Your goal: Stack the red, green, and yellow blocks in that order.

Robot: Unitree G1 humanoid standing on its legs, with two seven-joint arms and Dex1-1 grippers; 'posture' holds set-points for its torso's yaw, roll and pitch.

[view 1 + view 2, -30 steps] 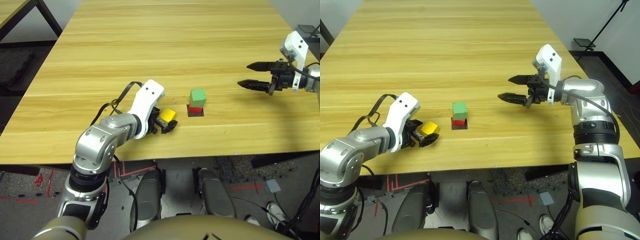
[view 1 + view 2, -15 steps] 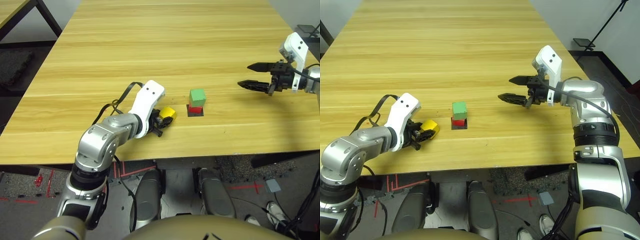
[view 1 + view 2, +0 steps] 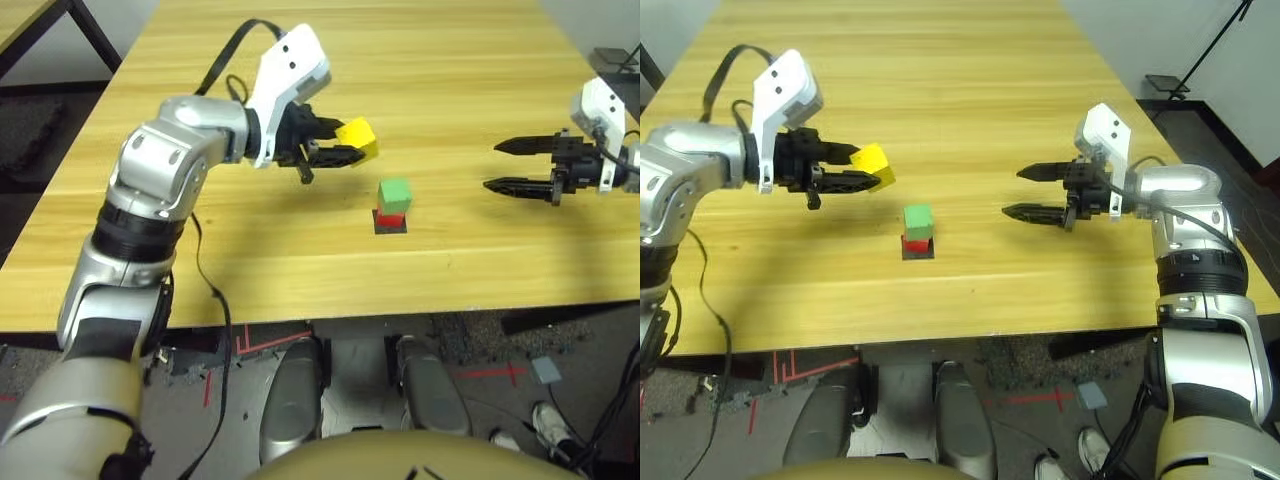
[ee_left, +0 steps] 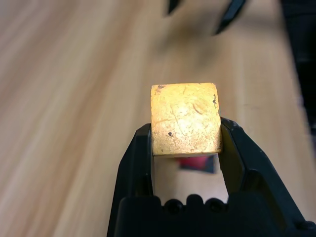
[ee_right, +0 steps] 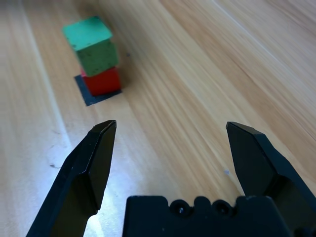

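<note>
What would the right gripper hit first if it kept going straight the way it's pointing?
Not the green block stacked on the red block; the open right gripper points past them over bare table.

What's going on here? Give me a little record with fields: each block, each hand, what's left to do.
Small red cube: on the flat black square patch on the wooden table
Small green cube: stacked on the red one
Small yellow cube: in the air, gripped
Left hand: shut on the yellow cube
Right hand: open, empty, beside the stack
Left to do: yellow cube onto green
</note>
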